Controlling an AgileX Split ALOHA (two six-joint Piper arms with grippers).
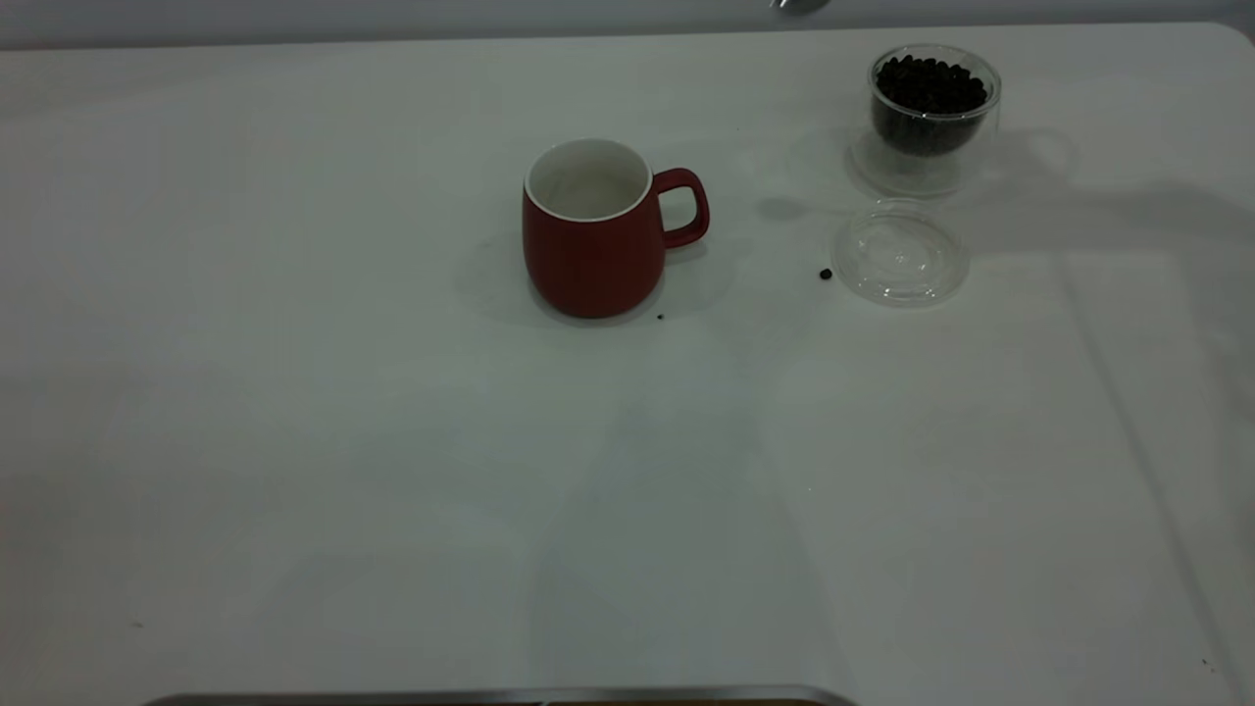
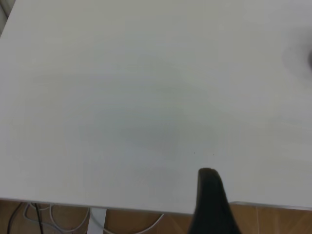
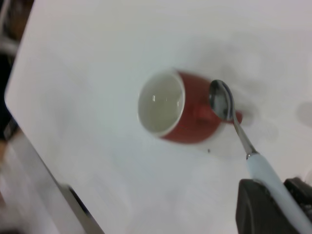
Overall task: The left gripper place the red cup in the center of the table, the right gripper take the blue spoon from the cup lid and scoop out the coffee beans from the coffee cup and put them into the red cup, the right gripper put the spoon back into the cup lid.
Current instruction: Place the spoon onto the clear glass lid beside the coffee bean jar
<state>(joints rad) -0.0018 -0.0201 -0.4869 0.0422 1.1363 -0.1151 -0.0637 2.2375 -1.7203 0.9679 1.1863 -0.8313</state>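
The table [image 1: 294,441] carries the red cup [image 1: 591,235] at centre: rigid, heavy ceramic, best gripped at rim or handle. The glass coffee cup [image 1: 932,108] of beans is fragile; its lid [image 1: 900,257] lies just beside. The right gripper [image 3: 273,207] clamps the spoon [image 3: 239,131] by its pale handle, bowl empty above the cup. Left gripper [image 2: 209,200]: jaw state cannot be told.

- Red cup [image 1: 593,250]: upright mid-table, white inside, handle toward glass coffee cup [image 1: 931,118] full of dark beans.
- Clear lid [image 1: 900,257]: flat, just beside it.
- Spoon [image 3: 229,114]: pale handle, above red cup.
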